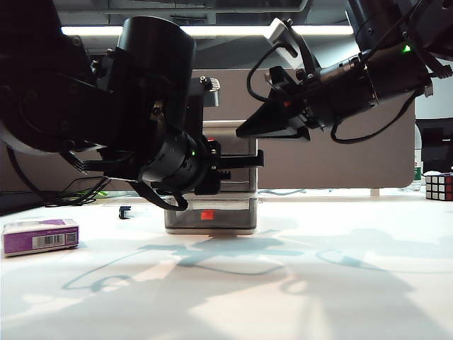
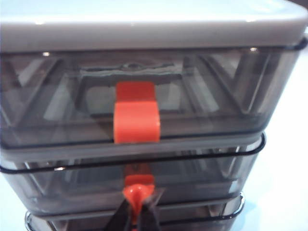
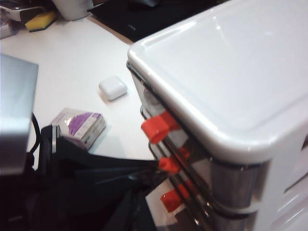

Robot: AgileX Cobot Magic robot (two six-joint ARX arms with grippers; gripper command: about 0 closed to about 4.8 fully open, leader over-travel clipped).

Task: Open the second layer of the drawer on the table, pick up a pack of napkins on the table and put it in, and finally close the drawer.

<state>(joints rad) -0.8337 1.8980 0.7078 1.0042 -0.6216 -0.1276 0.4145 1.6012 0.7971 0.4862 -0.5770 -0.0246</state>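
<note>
The drawer (image 1: pixel 237 180) stands mid-table, a pale grey unit with three smoky tiers and red handles. My left gripper (image 2: pixel 138 207) is in front of it, shut on the red handle (image 2: pixel 138 188) of the second layer (image 2: pixel 72 180), which sits pushed in; the right wrist view also shows these black fingers (image 3: pixel 144 168) reaching that handle (image 3: pixel 168 165). In the exterior view the left gripper (image 1: pixel 209 170) covers the upper tiers. My right gripper (image 1: pixel 242 132) hovers beside the unit, about level with its top, its fingers (image 3: pixel 139 209) together on nothing. The pack of napkins (image 1: pixel 40 236) lies flat on the table (image 1: pixel 297 283), far left.
A white pebble-like case (image 3: pixel 112 88) lies on the table beyond the napkins (image 3: pixel 79 125). A Rubik's cube (image 1: pixel 439 186) sits at the far right edge. A small black item (image 1: pixel 124 211) lies left of the unit. A grey partition (image 1: pixel 340 156) stands behind.
</note>
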